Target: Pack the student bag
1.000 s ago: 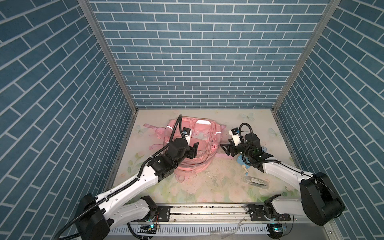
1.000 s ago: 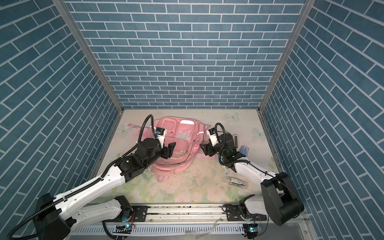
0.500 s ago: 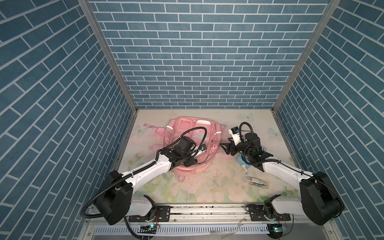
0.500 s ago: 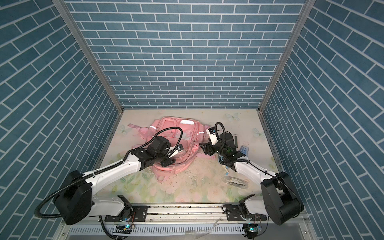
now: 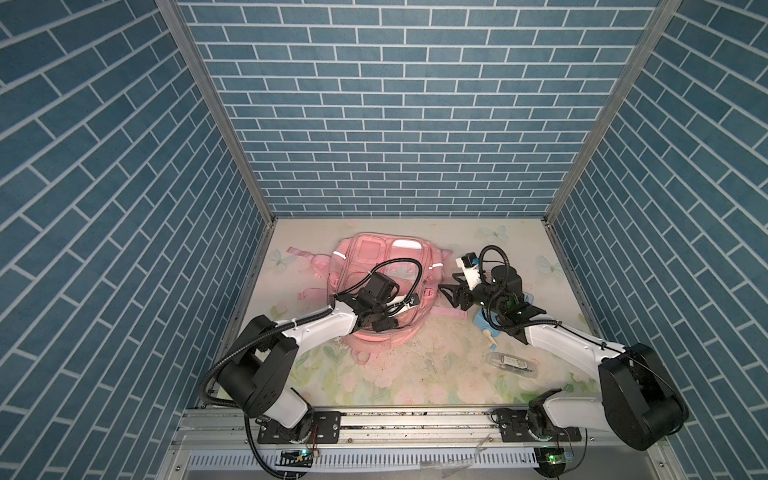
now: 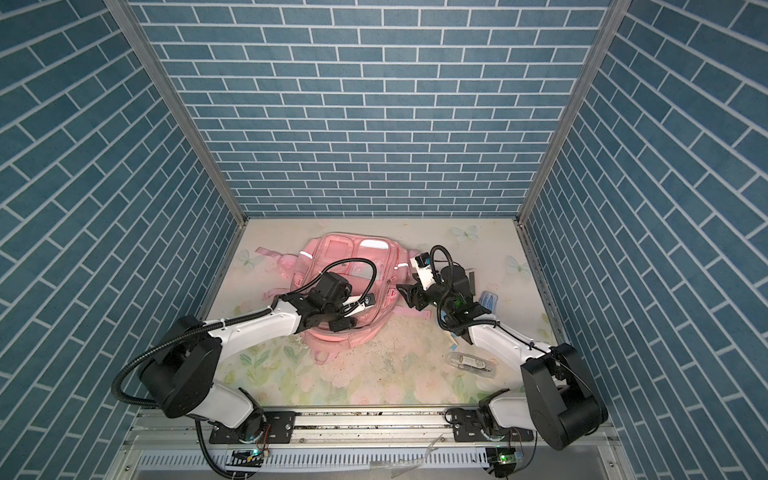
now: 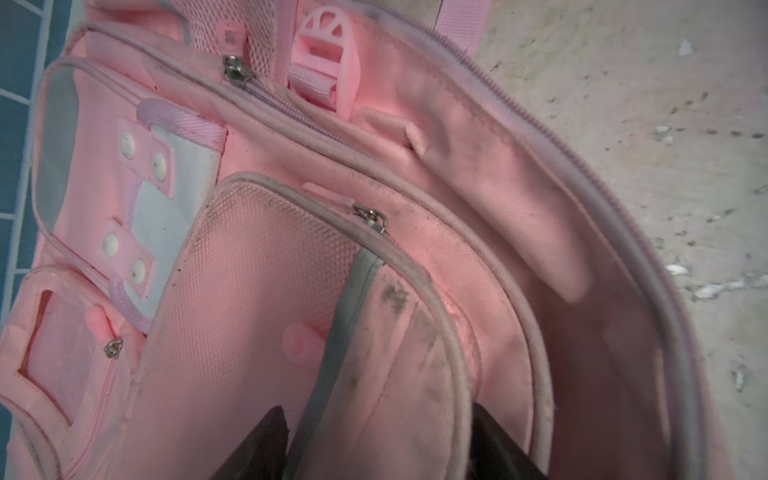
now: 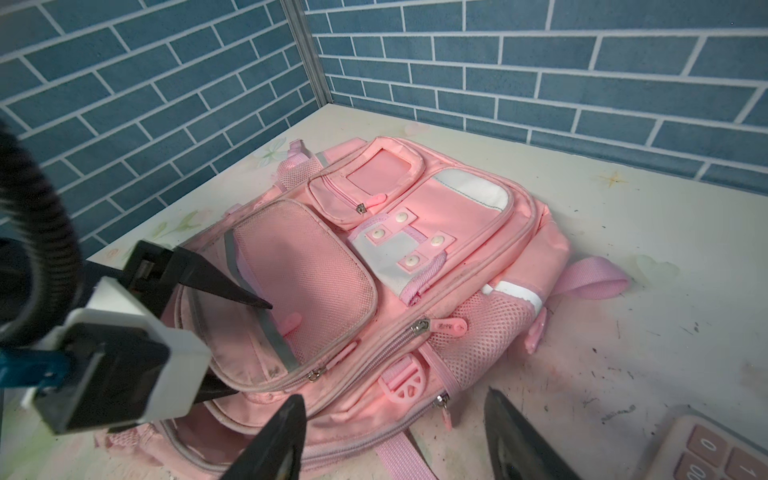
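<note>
Pink backpack (image 5: 361, 266) lies flat on the table (image 5: 415, 374), our left gripper (image 7: 376, 419) spread astride its open front pocket (image 8: 303, 266), right gripper (image 8: 395, 415) spread empty alongside; clamp wrong and we'd drag it.

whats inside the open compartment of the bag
Only pink lining shows inside the bag; no items visible. The deeper part is dark, hidden behind the front pocket and left end effector.

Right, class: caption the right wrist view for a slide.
Left gripper straddles the front pocket of the student bag; right gripper hovers open nearby.
</note>
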Controlling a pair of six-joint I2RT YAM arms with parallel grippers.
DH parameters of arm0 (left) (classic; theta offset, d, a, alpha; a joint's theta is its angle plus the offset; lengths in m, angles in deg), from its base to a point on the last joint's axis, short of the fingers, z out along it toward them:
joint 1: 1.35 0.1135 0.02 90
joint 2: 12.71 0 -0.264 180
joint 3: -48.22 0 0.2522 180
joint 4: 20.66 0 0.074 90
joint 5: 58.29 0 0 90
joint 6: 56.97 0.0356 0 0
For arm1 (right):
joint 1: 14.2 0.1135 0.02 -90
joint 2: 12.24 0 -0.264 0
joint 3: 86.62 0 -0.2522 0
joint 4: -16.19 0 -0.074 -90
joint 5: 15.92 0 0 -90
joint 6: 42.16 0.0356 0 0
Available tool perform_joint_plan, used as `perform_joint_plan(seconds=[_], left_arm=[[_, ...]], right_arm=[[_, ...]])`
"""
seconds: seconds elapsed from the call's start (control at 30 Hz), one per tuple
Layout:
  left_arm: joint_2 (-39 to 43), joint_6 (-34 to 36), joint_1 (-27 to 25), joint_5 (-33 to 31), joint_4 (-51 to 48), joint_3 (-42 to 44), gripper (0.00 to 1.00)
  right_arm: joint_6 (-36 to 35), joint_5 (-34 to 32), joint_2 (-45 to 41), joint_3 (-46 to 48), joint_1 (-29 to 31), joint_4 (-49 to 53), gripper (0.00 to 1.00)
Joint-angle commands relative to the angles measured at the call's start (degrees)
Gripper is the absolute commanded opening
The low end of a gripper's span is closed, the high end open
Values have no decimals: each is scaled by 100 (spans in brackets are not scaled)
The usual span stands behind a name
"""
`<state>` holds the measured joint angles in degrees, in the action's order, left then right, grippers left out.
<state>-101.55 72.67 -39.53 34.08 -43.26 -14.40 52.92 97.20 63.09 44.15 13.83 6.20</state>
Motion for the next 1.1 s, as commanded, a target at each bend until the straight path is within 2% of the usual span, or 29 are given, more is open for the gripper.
perform_joint_plan(seconds=[0.0,0.03,0.1,0.17,0.2,0.23,0.4,0.77,0.93,1.07], left_arm=[[-56,-166,30,-314,730,1,65],[-30,-216,33,-326,861,57,59],[22,-282,31,-370,988,113,40],[125,-367,5,-512,1074,164,12],[202,-392,-11,-555,1090,189,3],[321,-428,-43,-609,1136,222,0],[1189,-564,-121,-450,1375,420,0],[2351,-1135,-110,-483,1278,403,0],[2679,-1248,-111,-464,1315,547,0],[3010,-1207,-107,-293,1306,737,0]], right_arm=[[-268,176,34,144,65,-273,66],[-286,180,26,169,79,-296,66],[-297,142,30,210,106,-297,64],[-303,132,20,229,136,-267,63],[-305,119,10,242,157,-254,63],[-305,96,1,250,175,-229,63],[-30,-300,30,177,225,-76,59],[-43,-113,849,-725,806,-284,58],[-295,107,1145,-558,1032,-567,58],[-258,2,826,-326,1020,-465,58]])
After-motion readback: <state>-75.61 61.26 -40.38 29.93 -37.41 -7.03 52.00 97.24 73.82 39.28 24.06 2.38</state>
